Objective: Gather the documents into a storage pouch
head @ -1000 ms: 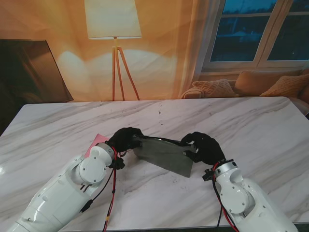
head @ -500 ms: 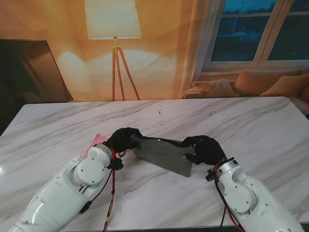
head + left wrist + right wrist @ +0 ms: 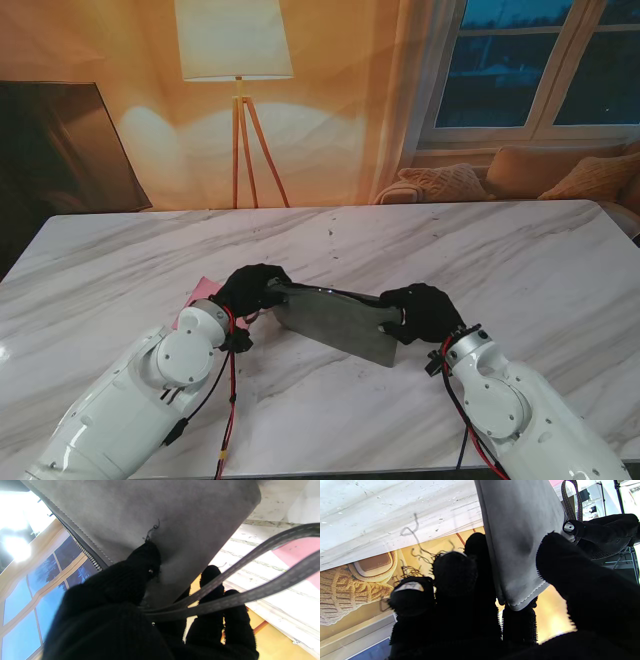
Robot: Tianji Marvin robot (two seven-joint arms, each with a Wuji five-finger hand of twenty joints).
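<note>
Over table, pouch (image 3: 340, 322) lowered slightly, still two-handed

Stand camera sits above my shoulders, looking down the table (image 3: 520, 250) toward the window wall. Each wrist camera looks along its fingers at very close range, picture inverted. All three views share the grey pouch (image 3: 340, 322) (image 3: 160, 517) (image 3: 520, 542).

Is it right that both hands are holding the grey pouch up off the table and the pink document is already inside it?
Not quite. Both the left hand and right hand hold the grey pouch, but the stand view shows the pink document lying on the table beside the left hand.
</note>
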